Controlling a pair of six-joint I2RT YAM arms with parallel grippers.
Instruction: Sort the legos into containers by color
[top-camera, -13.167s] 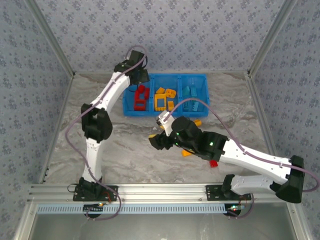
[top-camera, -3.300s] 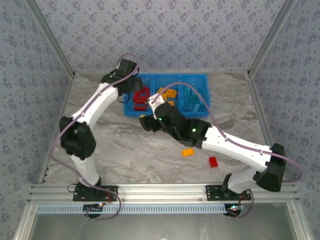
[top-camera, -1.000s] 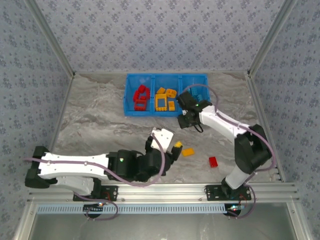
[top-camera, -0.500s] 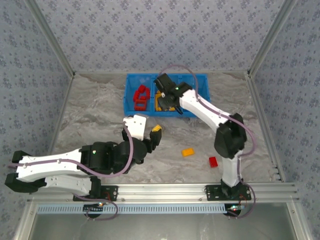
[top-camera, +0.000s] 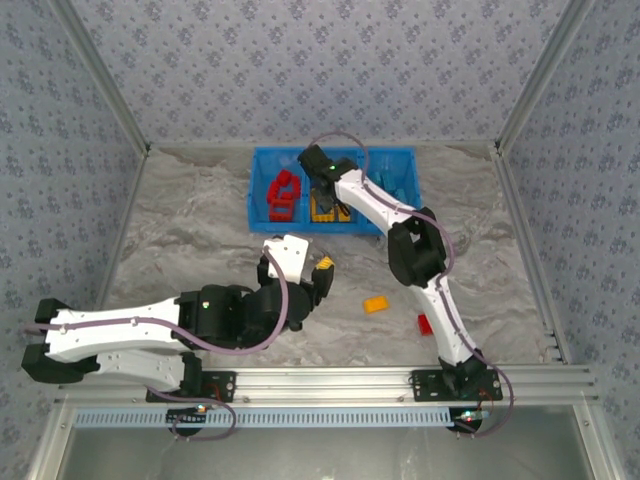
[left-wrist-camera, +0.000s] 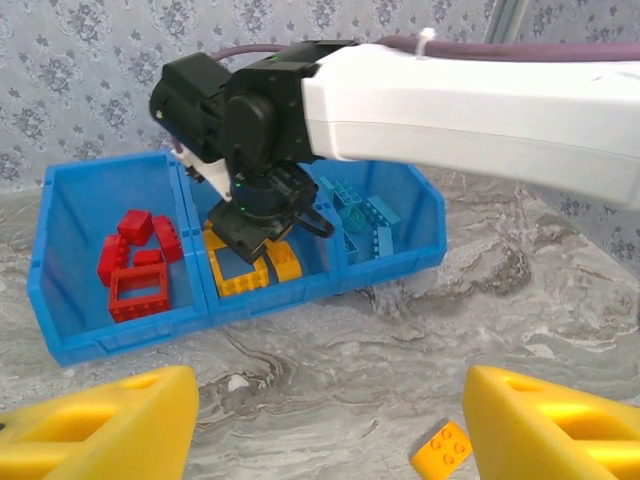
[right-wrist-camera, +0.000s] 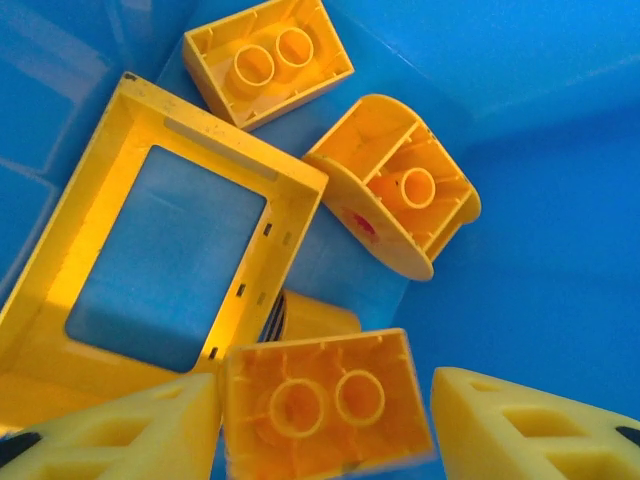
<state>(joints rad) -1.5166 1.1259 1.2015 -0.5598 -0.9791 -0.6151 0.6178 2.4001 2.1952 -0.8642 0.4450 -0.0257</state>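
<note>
At the far edge of the desk, near its middle, sits the blue bin with three parts. Most of the job looks done to me. The red bricks are in the part nearest the left edge. The yellow bricks are in the middle part. The teal bricks are in the part nearest the right edge.

My right fingers hang low over the middle part with one yellow brick between them. I cannot tell if they are squeezing it or have let it go. My left fingers are wide apart with nothing in them, high over the desk in front of the bin.

I think two bricks are left to sort. One orange brick lies on the desk closer to the near edge, near my left fingers. One red brick lies a bit closer to the right edge, partly hidden by my right arm.
</note>
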